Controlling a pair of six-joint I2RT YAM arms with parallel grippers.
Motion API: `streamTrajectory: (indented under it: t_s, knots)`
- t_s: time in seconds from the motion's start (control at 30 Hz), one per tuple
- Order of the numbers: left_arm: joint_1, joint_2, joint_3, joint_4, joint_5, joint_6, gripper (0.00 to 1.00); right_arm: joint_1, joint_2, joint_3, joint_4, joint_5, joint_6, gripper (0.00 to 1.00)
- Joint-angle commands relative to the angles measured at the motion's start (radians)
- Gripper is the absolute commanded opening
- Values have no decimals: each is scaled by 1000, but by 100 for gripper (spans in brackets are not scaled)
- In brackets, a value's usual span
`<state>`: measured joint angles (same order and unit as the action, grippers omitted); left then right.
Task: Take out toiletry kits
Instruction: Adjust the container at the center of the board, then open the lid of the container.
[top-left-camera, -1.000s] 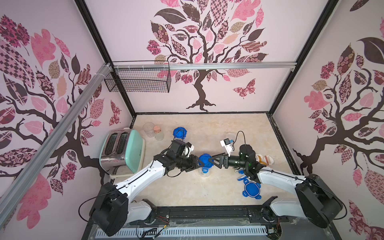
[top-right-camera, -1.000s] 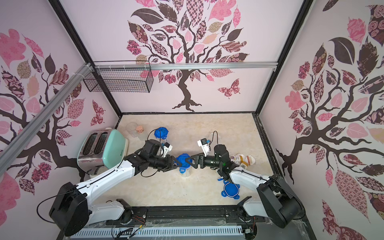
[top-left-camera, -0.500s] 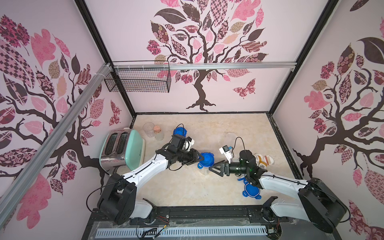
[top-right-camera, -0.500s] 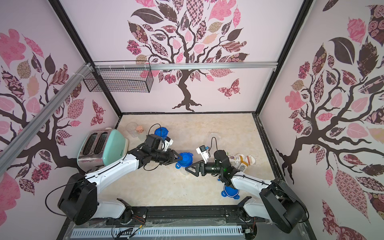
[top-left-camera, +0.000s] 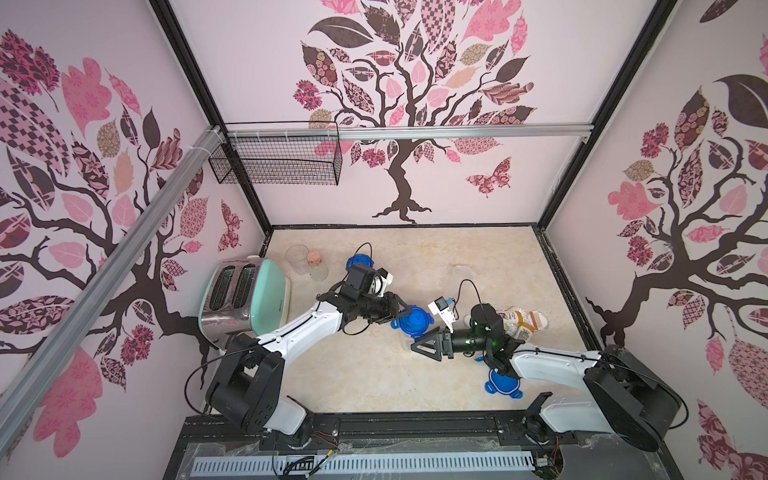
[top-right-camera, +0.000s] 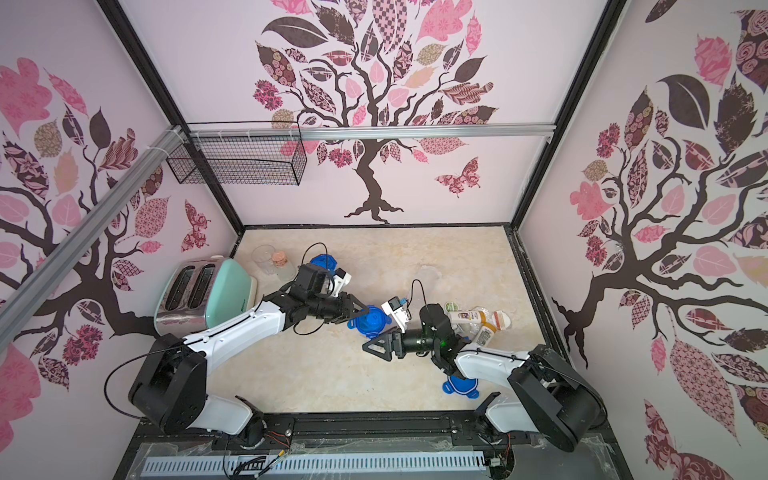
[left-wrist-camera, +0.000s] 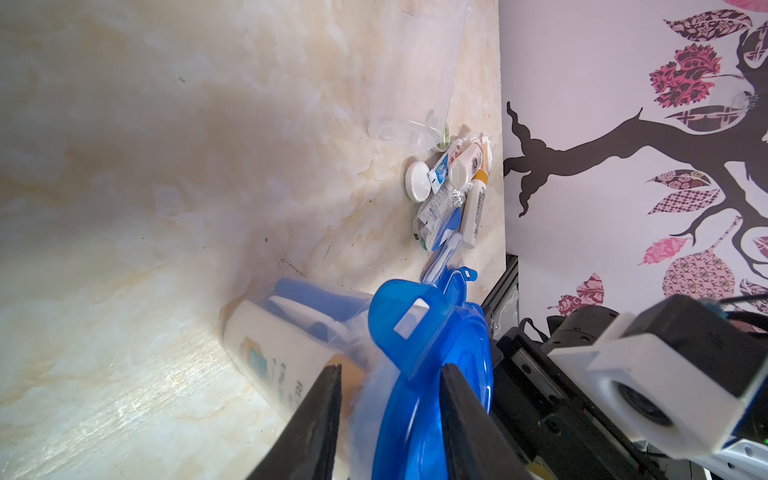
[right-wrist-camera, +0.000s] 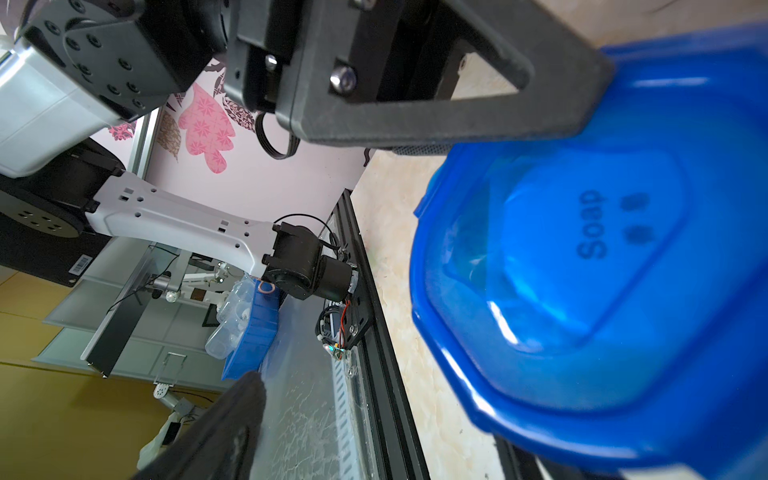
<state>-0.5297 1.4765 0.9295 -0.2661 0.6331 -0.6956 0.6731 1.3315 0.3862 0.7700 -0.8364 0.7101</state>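
**Right arm lets go, second canister still lidded**

Backing off toward the front over the last second, the right gripper (top-left-camera: 415, 345) has left the clear plastic canister (left-wrist-camera: 299, 316) it was flanking. Its jaws stand wide with nothing between them. Now the left gripper (top-left-camera: 397, 315) alone has the canister, jaws narrowed onto the blue clip lid (top-left-camera: 415, 322), one finger on top and one under the rim.

One kit looks done. A loose toiletry kit (left-wrist-camera: 453, 187) of white yellow-capped bottles, a toothpaste tube, a blue toothbrush, a round white tub and clear-wrapped packets lies heaped well to the right of the held canister. Just beside it is a lidless clear canister (left-wrist-camera: 411, 75) with nothing visible inside, and a loose blue lid (top-left-camera: 500, 384) lies near the front.

Inside the held canister a packed toiletry kit (left-wrist-camera: 274, 349) shows: a white bottle and blue pieces. At least one clip is flipped up, yet the lid sits on, so opening looks next. A third blue-lidded canister (top-left-camera: 358, 262) waits at the back; its contents cannot be made out.
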Motion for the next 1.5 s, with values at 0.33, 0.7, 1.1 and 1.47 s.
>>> streamTrajectory:
  t_s: [0.33, 0.7, 1.1, 1.47]
  knots:
    - [-12, 9, 7, -78, 11, 20, 46, 19, 28, 20, 203, 24, 49, 86]
    - [-11, -126, 102, -257, -85, 70, 48, 19, 39, 4, 200, 30, 38, 86]
    - [-13, -143, 31, -195, -50, 37, 47, 19, 57, -10, 215, 25, 41, 86]
    - [-31, -142, 11, -179, -53, 25, 44, 19, 58, -29, 215, 24, 43, 86]
